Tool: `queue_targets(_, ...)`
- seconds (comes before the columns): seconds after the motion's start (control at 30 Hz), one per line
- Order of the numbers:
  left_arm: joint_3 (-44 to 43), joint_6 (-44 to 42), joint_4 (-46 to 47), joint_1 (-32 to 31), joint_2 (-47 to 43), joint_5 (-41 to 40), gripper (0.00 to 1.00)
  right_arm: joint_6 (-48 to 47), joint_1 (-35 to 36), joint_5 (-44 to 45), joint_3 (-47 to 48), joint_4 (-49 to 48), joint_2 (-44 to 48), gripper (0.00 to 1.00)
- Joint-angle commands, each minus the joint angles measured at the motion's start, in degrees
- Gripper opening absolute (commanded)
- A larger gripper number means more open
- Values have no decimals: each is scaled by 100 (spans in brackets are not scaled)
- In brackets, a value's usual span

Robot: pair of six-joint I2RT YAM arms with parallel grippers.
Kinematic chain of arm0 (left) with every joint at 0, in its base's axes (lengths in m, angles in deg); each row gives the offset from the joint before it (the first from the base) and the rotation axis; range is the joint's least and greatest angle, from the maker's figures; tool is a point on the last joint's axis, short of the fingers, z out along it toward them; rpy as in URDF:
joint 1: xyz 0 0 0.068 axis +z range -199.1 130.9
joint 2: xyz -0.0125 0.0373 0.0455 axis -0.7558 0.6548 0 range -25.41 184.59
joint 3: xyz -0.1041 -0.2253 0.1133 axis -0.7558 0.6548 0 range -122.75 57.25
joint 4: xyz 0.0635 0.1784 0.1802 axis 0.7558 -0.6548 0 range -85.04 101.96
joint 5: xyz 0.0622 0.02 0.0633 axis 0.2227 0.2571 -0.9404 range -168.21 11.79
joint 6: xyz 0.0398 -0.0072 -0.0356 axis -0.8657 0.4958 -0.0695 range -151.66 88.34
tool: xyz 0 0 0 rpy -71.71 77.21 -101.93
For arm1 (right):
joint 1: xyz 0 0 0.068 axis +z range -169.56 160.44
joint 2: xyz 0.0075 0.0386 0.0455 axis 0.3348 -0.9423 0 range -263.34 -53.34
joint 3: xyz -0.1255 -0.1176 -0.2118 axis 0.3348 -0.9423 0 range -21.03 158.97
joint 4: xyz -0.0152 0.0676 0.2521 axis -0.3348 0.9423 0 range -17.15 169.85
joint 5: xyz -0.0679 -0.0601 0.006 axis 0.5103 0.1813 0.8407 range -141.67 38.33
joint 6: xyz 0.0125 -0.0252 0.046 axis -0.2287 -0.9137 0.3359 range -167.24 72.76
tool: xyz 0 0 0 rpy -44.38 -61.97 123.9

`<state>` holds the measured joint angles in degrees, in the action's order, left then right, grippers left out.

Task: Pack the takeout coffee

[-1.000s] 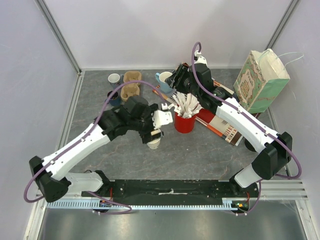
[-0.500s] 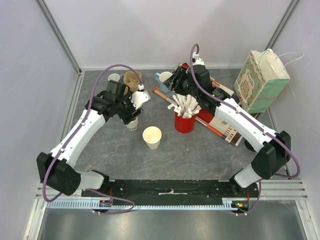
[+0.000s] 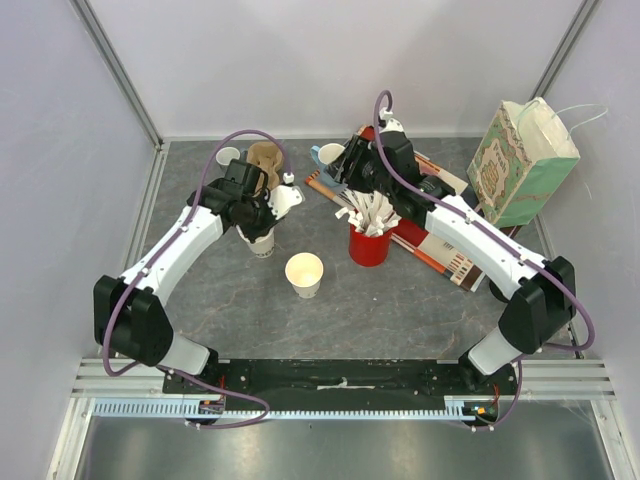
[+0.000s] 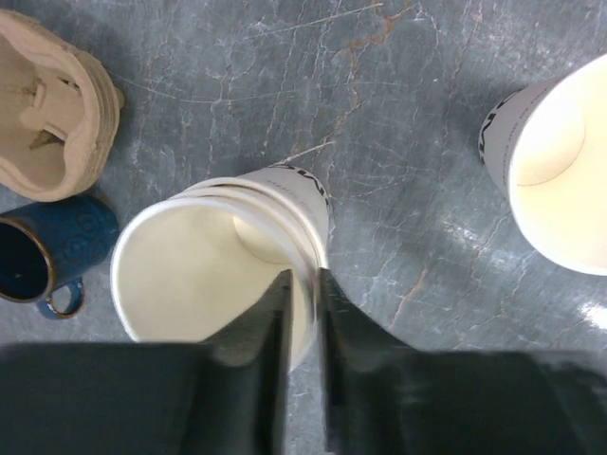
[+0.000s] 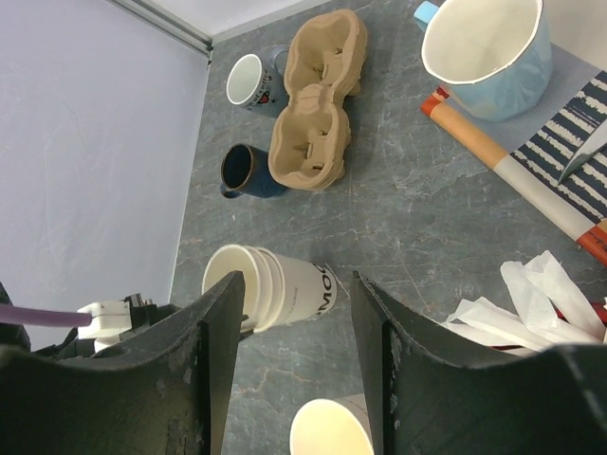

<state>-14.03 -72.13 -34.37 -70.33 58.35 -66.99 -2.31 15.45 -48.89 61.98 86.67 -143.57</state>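
At ten o'clock from the lone empty paper cup [image 3: 304,272], the left end effector [image 4: 302,277] pinches the rim of the empty nested cup stack [image 4: 190,275]. The right end effector [image 5: 296,284] hangs open, empty.

Cup stack [image 3: 264,247] left of single cup [image 3: 304,272], carrier [image 3: 264,160] behind; bag [image 3: 520,160] far right

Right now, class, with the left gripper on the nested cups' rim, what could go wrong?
The left gripper pinches only one side of the rim of the nested cups: lifting may bring up several cups, or crush the wall. The dark blue mug stands close beside them; a sideways tug might knock it.
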Motion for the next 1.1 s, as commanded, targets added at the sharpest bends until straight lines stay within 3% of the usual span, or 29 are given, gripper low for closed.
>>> queue_targets(0.0,-193,-163,53,14,-44,205,4,-28,6,-76,-3,-222,-82,57)
queue_targets(0.27,-149,-93,263,14,-439,232,2,86,471,-173,153,-424,-660,56)
queue_targets(0.37,-122,-49,352,14,-563,117,2,349,569,-708,400,-564,-1179,55)
queue_targets(0.43,-149,-23,344,14,-660,143,2,745,552,-990,331,-993,-1408,49)
queue_targets(0.63,-79,100,352,14,-652,310,2,1220,657,-1561,419,-1558,-1971,47)
queue_targets(1.07,-78,101,537,-4,-370,100,2,1493,754,-1685,85,-1927,-2139,46)
